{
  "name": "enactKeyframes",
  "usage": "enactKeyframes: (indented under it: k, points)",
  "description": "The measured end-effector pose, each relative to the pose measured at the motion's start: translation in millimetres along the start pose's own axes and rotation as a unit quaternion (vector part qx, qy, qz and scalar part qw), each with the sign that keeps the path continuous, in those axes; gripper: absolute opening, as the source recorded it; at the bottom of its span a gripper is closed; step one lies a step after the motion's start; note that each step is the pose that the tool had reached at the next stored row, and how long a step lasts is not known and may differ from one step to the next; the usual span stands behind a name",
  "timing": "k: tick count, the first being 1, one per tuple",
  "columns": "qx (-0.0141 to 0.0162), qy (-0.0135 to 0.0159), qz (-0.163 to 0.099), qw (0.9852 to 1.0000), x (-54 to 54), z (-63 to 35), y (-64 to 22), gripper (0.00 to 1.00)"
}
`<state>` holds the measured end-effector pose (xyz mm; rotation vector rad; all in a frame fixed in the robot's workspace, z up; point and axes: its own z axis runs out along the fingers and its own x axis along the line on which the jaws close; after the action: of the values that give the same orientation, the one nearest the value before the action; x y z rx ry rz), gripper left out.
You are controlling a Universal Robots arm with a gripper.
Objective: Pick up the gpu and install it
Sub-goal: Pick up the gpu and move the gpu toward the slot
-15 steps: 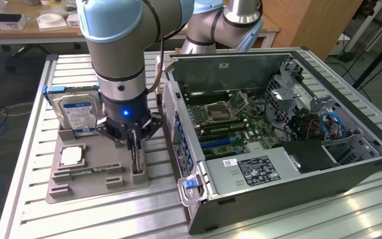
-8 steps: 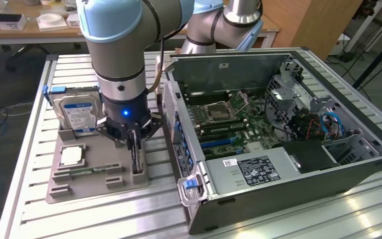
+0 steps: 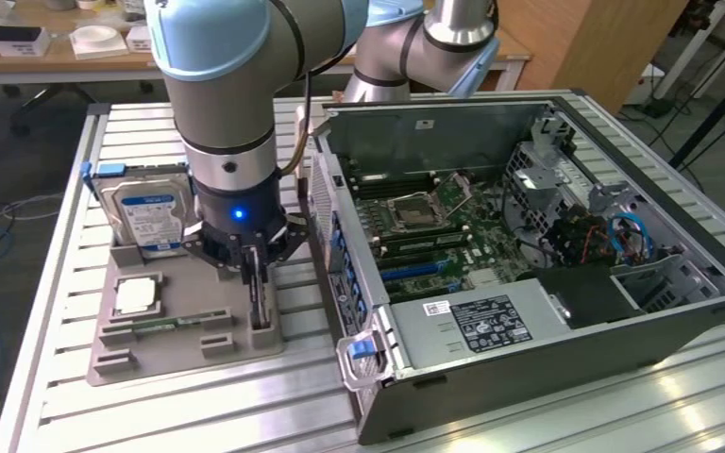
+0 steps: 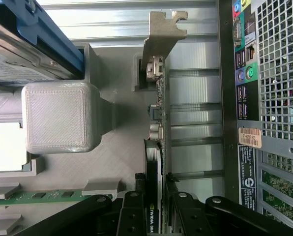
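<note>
The gpu [image 3: 260, 304] is a thin dark card standing on edge in a slot of the grey parts tray [image 3: 174, 357], just beside the open computer case [image 3: 527, 245]. My gripper [image 3: 256, 262] comes straight down on it. In the wrist view the gpu [image 4: 156, 128] runs away from the camera to its silver bracket [image 4: 161, 34], which sits by the tray's end holder. The gripper [image 4: 155, 209] has one black finger [image 4: 132, 211] pressed on each face of the card, so it is shut on the card. The card's lower edge is still in the tray slot.
A silver hard drive [image 3: 146, 212] with a blue-white label stands upright in the tray's far end, close to my wrist. A cpu [image 3: 136, 295] and a green memory stick [image 3: 161, 324] lie in the tray. The case's rear port panel [image 4: 245, 73] runs right alongside the card.
</note>
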<state>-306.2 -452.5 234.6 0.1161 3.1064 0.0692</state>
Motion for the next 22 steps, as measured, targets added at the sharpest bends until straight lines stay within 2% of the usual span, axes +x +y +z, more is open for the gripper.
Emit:
enactKeyframes:
  k: [5,8,13,22]
  points:
    - [-0.0001,0.0000,0.000,1.0000,0.0,-0.1,0.0,0.26]
    - [0.0000,0.0000,0.000,1.0000,-0.1,-4.4,0.2,0.26]
    - [0.0000,0.0000,0.000,1.0000,-0.6,-18.7,0.9,0.26]
    - [0.0000,0.0000,0.000,1.0000,-1.6,-51.4,2.4,0.26]
